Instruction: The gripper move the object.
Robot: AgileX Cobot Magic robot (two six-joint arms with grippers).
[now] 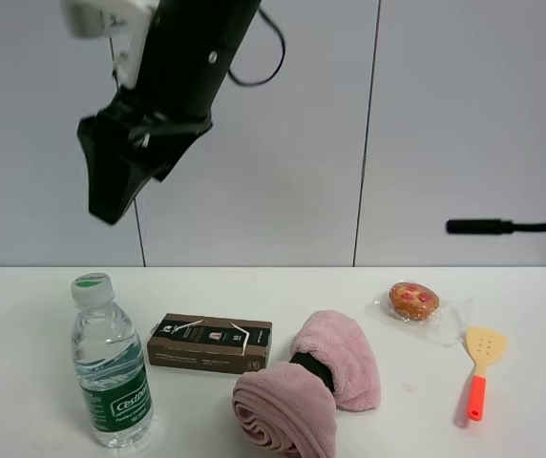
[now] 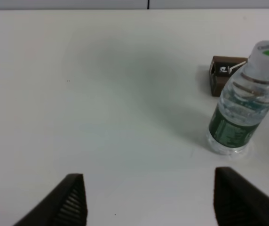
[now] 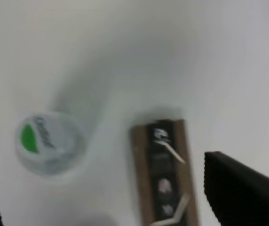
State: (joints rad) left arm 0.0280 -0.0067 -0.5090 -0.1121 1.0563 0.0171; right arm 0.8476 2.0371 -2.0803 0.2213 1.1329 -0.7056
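Observation:
The clear water bottle [image 1: 111,374] with a green label and a green-topped white cap stands upright at the table's front left. My right gripper [image 1: 111,186] reaches across and hangs high over it. The right wrist view looks down, blurred, on the bottle's cap [image 3: 46,141], with my right gripper [image 3: 97,176] open, empty and well above it. My left gripper [image 2: 147,173] is open and empty over bare table, apart from the bottle [image 2: 240,108]. The left gripper is out of the exterior view.
A flat dark brown box [image 1: 210,343] lies just right of the bottle and also shows in both wrist views [image 2: 221,75] [image 3: 165,174]. A rolled pink towel [image 1: 306,391], a wrapped pastry [image 1: 413,300] and an orange-handled spatula [image 1: 481,367] lie further right. A black rod [image 1: 502,226] juts in at the right.

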